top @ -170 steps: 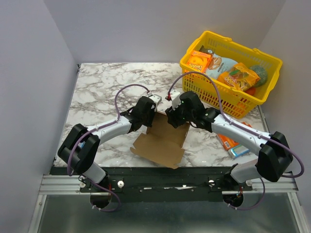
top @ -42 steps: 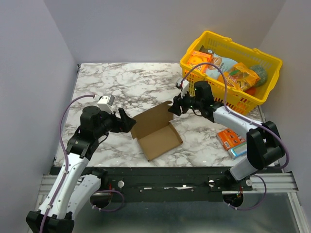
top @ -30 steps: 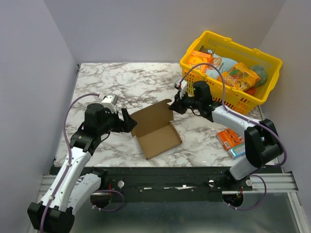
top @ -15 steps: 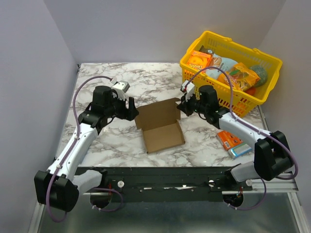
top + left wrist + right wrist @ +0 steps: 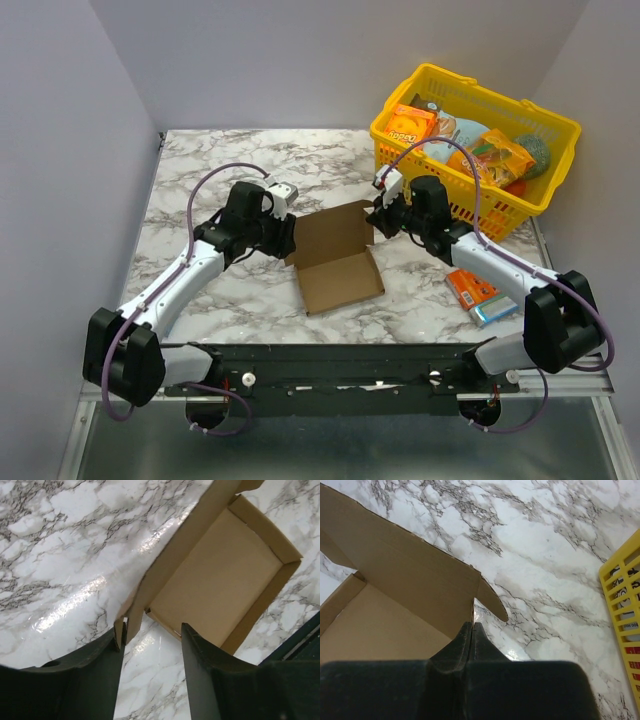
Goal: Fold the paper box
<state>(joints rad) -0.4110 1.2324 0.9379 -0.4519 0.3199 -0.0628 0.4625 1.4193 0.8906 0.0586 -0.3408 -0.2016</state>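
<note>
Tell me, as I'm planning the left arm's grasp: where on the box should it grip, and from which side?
Grip the box at the free left end of its upright back wall, coming from the left. That thin panel stands on edge, so the left hand, fingers open, can straddle it; its corner sits between them now. The right hand pinches the opposite end.

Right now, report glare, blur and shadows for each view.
Top external: sharp, evenly lit, soft shadows under the arms. Left wrist: glare streaks on the table left of the paper box; left fingers dark, blurred. Right wrist: right fingers a dark unfocused mass, small glare spot beside them, cardboard sharp.
</note>
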